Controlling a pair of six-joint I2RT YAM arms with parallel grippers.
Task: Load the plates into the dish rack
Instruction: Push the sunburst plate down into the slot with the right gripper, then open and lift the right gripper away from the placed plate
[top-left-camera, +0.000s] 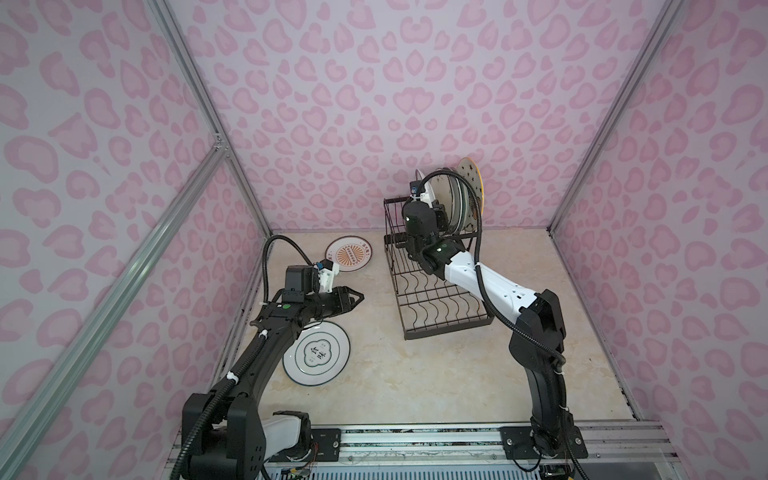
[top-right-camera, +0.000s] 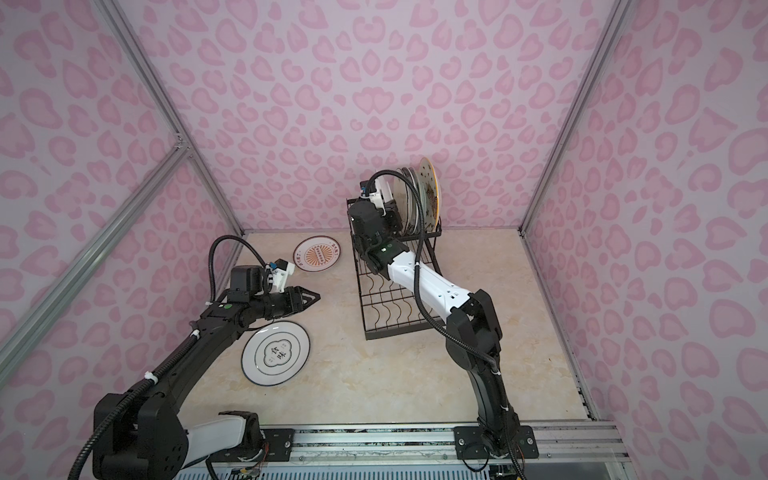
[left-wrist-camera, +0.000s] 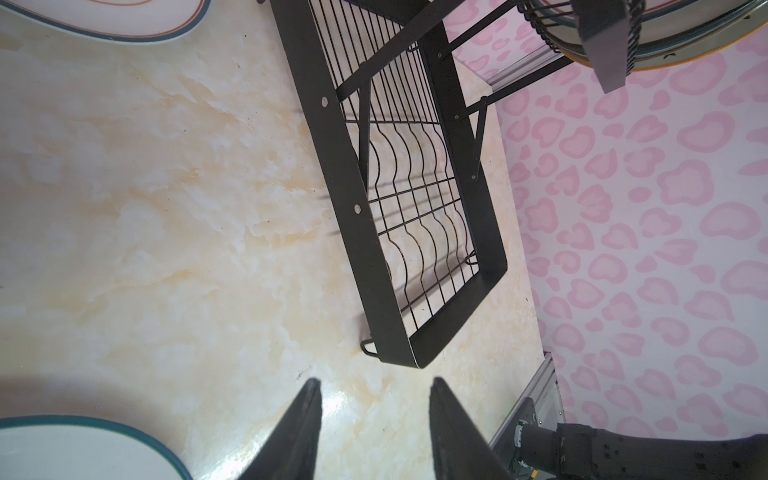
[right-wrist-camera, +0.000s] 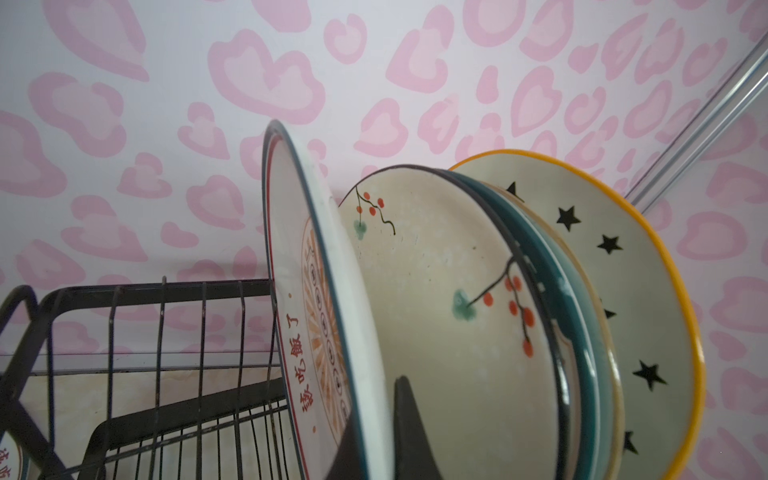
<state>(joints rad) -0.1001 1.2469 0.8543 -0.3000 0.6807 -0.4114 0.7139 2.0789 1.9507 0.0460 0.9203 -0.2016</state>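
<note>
The black wire dish rack (top-left-camera: 446, 328) (top-right-camera: 395, 332) stands at the back right. In its raised basket (right-wrist-camera: 158, 291) stand a star plate (right-wrist-camera: 623, 270) (top-left-camera: 471, 178), a teal plate (right-wrist-camera: 573, 299) and a cream branch plate (right-wrist-camera: 436, 291). My right gripper (right-wrist-camera: 374, 415) is shut on the rim of an orange-sunburst plate (right-wrist-camera: 316, 291), held on edge beside the cream one. A second sunburst plate (top-left-camera: 348, 254) (top-right-camera: 318, 254) and a green-ringed emblem plate (top-left-camera: 316, 353) (top-right-camera: 276, 353) lie flat on the table. My left gripper (top-left-camera: 358, 297) (left-wrist-camera: 374, 386) hovers open between them, holding nothing.
The rack's flat lower tray (left-wrist-camera: 365, 232) with wavy dividers holds nothing. Pink patterned walls close in the marble table (top-left-camera: 415, 374) on three sides. An aluminium rail (top-left-camera: 415, 436) with both arm bases runs along the front edge.
</note>
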